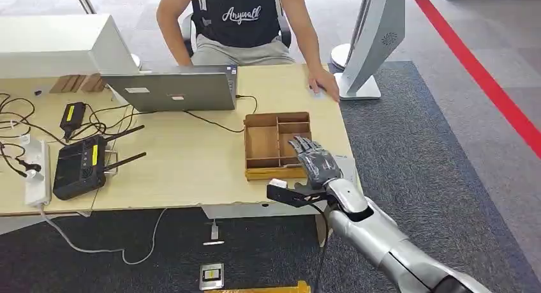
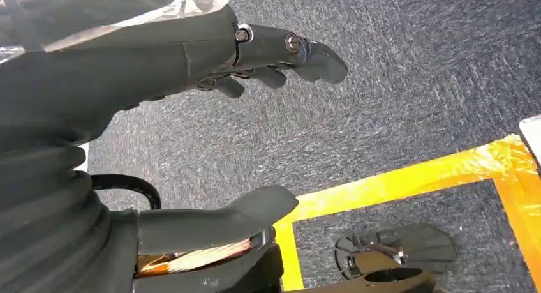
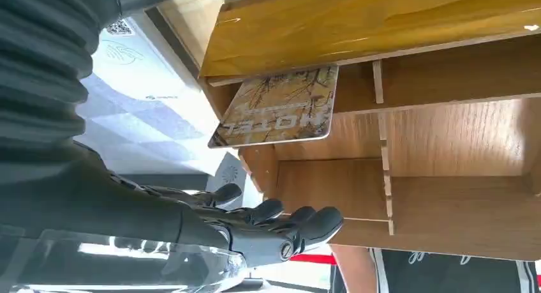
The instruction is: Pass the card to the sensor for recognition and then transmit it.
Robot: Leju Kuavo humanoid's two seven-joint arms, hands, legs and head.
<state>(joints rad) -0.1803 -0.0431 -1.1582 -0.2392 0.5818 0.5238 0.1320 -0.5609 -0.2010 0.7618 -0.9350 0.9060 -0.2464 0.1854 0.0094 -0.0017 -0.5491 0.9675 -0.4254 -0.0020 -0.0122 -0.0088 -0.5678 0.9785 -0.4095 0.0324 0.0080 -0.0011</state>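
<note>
over the wooden tray point(image 1: 255, 142) on the counter point(image 1: 185, 165), right hand point(image 1: 314, 160) spread, holding nothing; hotel card point(image 3: 279, 108) lies in a compartment. left hand point(image 2: 255, 50) loosely spread above carpet.

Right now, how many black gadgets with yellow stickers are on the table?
2. The small gadget lies among cables at the table's left end. The bigger gadget with antennas sits nearer the robot, beside the power strip. More may hide behind the laptop.

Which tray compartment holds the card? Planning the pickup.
The corner compartment nearest the right hand: the card leans against the tray outer wall there; the others look empty.
</note>
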